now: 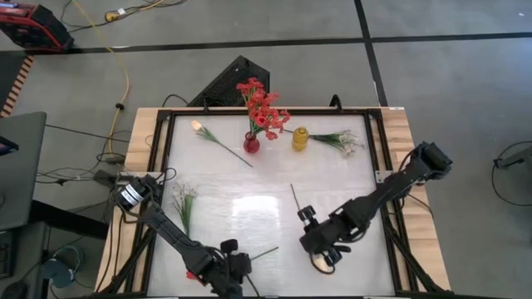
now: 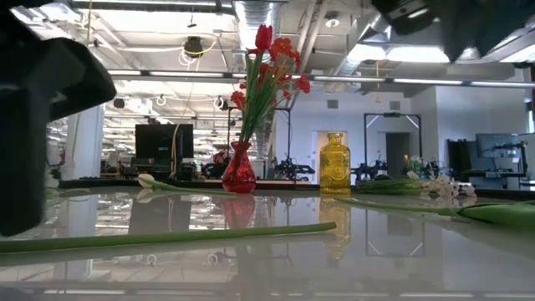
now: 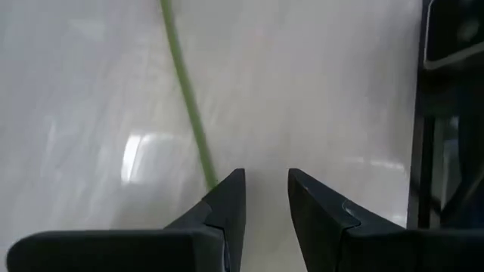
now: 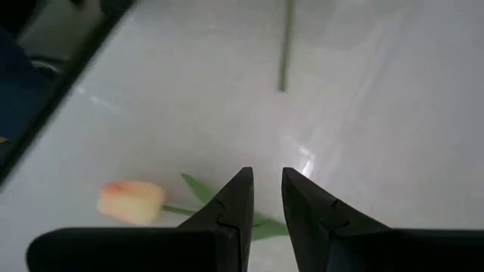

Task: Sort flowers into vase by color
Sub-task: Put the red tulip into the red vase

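Observation:
A red vase (image 1: 251,144) holding red flowers (image 1: 263,106) and an empty yellow vase (image 1: 299,139) stand upright near the table's far edge. A pale tulip (image 1: 218,143) lies left of the red vase. White sprigs (image 1: 342,142) lie beside the yellow vase and at the table's left (image 1: 184,200). My right gripper (image 4: 267,172) (image 1: 322,249) is nearly closed and hovers over a peach tulip (image 4: 132,202), whose stem runs under the fingers. My left gripper (image 3: 266,175) (image 1: 234,266), open, is at the near edge. A bare green stem (image 3: 185,91) (image 2: 167,238) lies flat and disappears behind one finger.
Dark metal rails (image 1: 162,158) frame the white tabletop, and wooden boards flank it. The near edge is close to both grippers. There is free room in the table's middle (image 1: 249,203). Cables and a red device (image 1: 33,25) lie on the floor beyond.

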You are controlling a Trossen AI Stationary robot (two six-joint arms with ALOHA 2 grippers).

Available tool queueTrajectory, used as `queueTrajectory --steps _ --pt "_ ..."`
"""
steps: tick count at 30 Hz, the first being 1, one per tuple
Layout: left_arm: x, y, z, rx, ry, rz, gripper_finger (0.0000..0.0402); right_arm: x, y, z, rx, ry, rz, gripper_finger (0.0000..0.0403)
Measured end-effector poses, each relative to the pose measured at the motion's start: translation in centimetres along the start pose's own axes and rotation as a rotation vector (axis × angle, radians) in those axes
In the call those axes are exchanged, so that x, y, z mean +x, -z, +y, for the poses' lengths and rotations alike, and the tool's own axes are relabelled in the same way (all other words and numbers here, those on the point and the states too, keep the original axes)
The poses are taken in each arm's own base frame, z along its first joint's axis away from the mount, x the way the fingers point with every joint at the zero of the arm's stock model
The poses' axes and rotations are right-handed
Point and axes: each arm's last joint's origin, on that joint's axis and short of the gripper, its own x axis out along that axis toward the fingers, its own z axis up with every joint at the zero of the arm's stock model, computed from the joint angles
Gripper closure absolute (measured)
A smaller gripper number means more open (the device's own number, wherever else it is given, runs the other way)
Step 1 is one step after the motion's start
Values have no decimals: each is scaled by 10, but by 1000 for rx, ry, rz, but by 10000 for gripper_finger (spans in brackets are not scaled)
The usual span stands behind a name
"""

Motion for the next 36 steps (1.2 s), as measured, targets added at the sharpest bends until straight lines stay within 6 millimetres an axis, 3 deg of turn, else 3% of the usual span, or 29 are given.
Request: queueTrajectory --steps 8,17,24,36 --pt "-2 7 0 76 -37 13 313 -1 -1 7 5 84 -20 305" --pt "-5 15 10 12 -138 93 313 0 -2 -8 -2 108 -20 305" --pt "-7 9 5 85 -136 30 313 1 -2 -14 -24 114 -13 305" --pt "-3 19 15 -45 -119 168 315 7 7 -17 -43 118 25 305"
